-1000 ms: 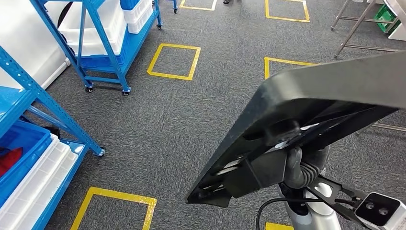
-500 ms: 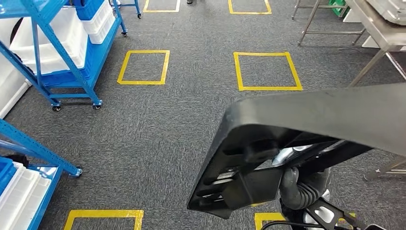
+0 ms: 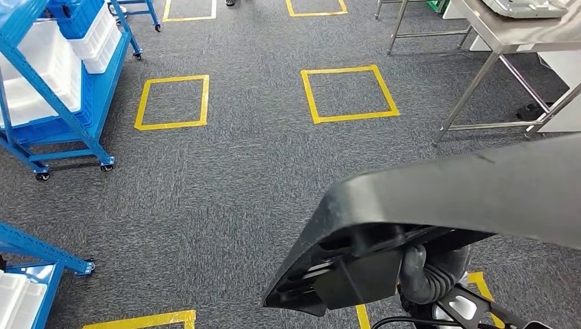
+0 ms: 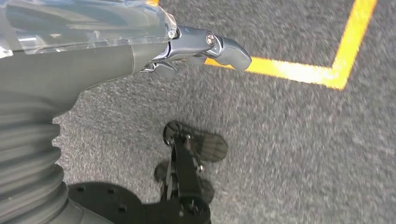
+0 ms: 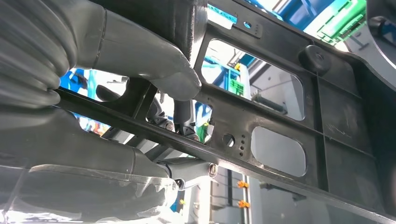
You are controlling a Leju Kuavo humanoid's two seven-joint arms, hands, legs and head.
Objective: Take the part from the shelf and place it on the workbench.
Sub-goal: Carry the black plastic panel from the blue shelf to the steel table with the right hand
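A large black plastic part (image 3: 452, 199), a flat ribbed panel with cut-out windows, fills the lower right of the head view, held above the carpet. My right hand (image 3: 419, 269) grips it from underneath. In the right wrist view the grey thumb (image 5: 154, 70) lies across a rib of the part (image 5: 280, 116), and darker fingers (image 5: 189, 170) reach under the same rib. The left hand (image 4: 201, 44) hangs over the carpet with its fingers stretched out and nothing in it. A steel workbench (image 3: 510, 33) stands at the far right.
Blue wheeled shelves (image 3: 48, 82) with white bins stand along the left, and another blue rack corner (image 3: 41, 253) is at the lower left. Yellow taped squares (image 3: 348, 92) mark the grey carpet. A tray (image 3: 524, 7) lies on the workbench.
The whole view has swung right: the blue shelves slide off to the left and the steel workbench comes into view at the top right. The part stays in my right hand.
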